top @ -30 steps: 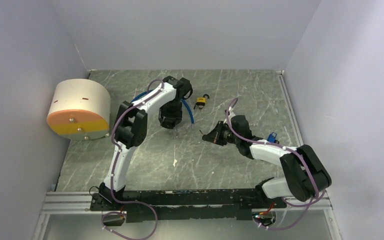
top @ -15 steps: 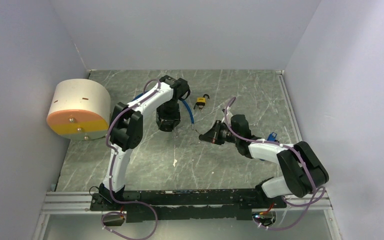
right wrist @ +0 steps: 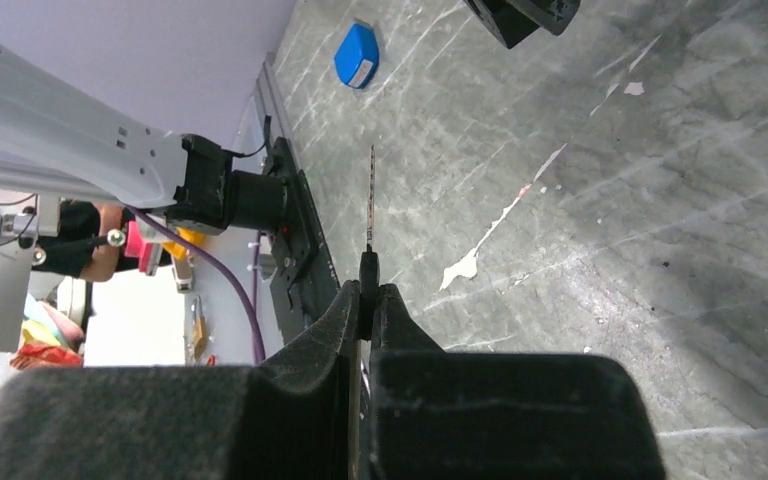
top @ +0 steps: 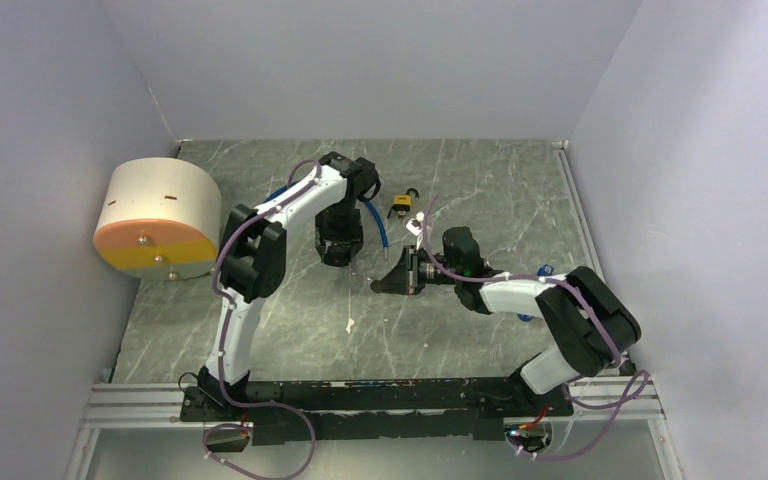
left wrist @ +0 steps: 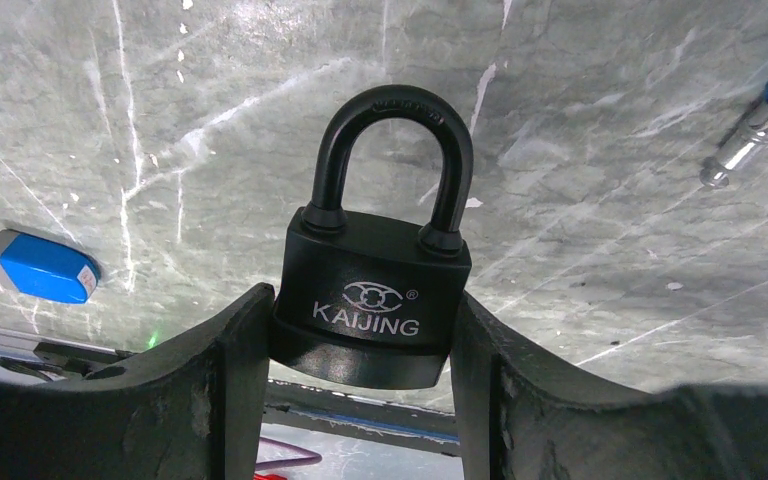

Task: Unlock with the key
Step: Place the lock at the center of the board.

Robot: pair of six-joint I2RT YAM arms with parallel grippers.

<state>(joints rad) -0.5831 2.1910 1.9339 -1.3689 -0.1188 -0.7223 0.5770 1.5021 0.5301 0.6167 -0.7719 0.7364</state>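
Left wrist view has the padlock [left wrist: 375, 295] dead centre. The left gripper [left wrist: 360, 335] pinches it across the body, jaws spread just as wide as the lock and pressed on both sides. The shackle [left wrist: 392, 150] is closed and points away from the wrist. It hangs above the tabletop [top: 480, 180], around the middle. I can't see the keyhole, so my guess is it's on the bottom face, down between the jaws.

The right gripper [right wrist: 365, 300] has its jaws squeezed nearly together on the key [right wrist: 370, 205], holding it by the head with the blade sticking straight out. It sits near the padlock but isn't touching it.

Handling-wise, the lock looks like a solid metal lump, heavy for its size and stiff, and the smooth black coating could slip if it gets pushed. Gripping the body sides seems right. The key is thin, light and rigid, and I reckon it'll pivot in that pinch if it goes in crooked.

Room looks decent, with bare tabletop between the two grippers. A yellow lock [top: 400, 207] and a blue cable [top: 375, 222] lie just beside the left gripper, and a blue tag [right wrist: 358, 55] sits further off. The walls [top: 660, 120] close in on three sides, and the round box [top: 155, 220] is well apart.
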